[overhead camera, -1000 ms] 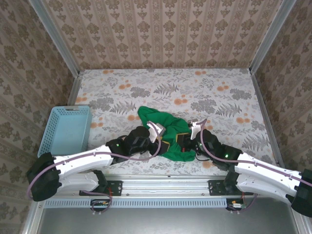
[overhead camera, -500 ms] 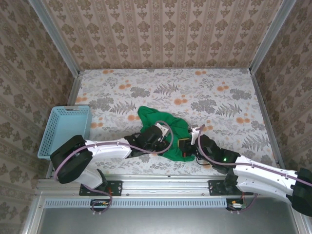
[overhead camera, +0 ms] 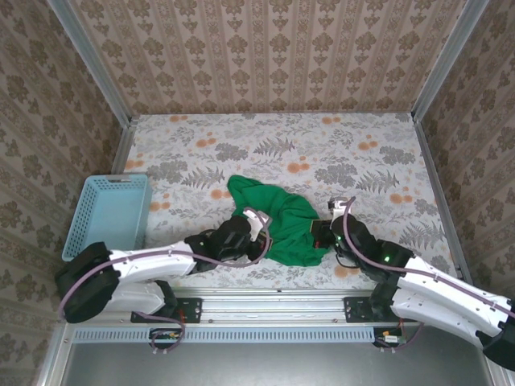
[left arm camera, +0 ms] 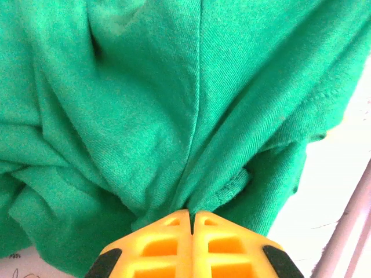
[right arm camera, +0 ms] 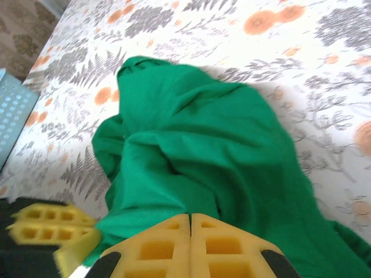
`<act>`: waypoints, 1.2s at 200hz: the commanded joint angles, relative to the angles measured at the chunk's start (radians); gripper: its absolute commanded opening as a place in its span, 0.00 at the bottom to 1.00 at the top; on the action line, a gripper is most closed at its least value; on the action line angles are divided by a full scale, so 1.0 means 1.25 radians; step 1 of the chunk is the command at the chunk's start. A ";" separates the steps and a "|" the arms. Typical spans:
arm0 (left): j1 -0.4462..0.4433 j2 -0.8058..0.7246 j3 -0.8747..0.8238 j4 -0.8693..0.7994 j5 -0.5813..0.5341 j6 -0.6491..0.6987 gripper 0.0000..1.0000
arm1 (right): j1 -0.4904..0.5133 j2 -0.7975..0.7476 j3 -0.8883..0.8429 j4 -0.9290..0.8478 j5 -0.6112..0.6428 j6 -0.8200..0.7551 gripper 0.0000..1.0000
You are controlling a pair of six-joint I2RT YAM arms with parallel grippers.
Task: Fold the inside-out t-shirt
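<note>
My left gripper (left arm camera: 192,217) is clamped tight, its yellow fingers pressed flat together with a gathered pinch of the green t-shirt (overhead camera: 286,225) caught between the tips; the folds of cloth fan out from that pinch. My right gripper (right arm camera: 190,219) is likewise closed with no gap, its tips buried in the shirt's near edge and gripping the cloth there. The shirt lies crumpled in a heap on the flowered table (overhead camera: 338,153), near the front edge, between my two grippers. The light-blue basket (overhead camera: 113,213) sits well apart at the table's left side.
</note>
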 commanded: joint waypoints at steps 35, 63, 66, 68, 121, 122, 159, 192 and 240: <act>0.014 -0.039 -0.016 0.044 0.038 0.042 0.00 | -0.056 0.054 0.022 -0.019 -0.081 -0.014 0.00; 0.014 0.015 0.014 0.055 0.055 0.037 0.00 | -0.053 0.118 0.073 -0.040 -0.115 -0.036 0.20; 0.014 0.018 0.014 0.060 0.056 0.036 0.00 | -0.052 0.121 0.076 -0.045 -0.114 -0.040 0.24; 0.015 0.020 0.014 0.062 0.057 0.035 0.00 | -0.051 0.124 0.078 -0.048 -0.114 -0.043 0.27; 0.039 0.031 0.003 0.127 0.075 0.000 0.00 | 0.063 0.109 0.035 -0.069 -0.106 -0.033 0.55; 0.039 0.031 0.003 0.127 0.075 0.000 0.00 | 0.066 0.110 0.034 -0.067 -0.105 -0.030 0.55; 0.045 0.034 -0.004 0.141 0.086 -0.004 0.00 | 0.100 0.171 -0.023 0.082 -0.150 0.028 0.44; 0.047 0.028 -0.008 0.139 0.101 -0.001 0.00 | 0.102 0.231 0.019 0.109 -0.111 0.012 0.40; 0.047 0.013 -0.027 0.135 0.091 -0.004 0.00 | 0.101 0.228 0.059 0.058 -0.031 -0.007 0.30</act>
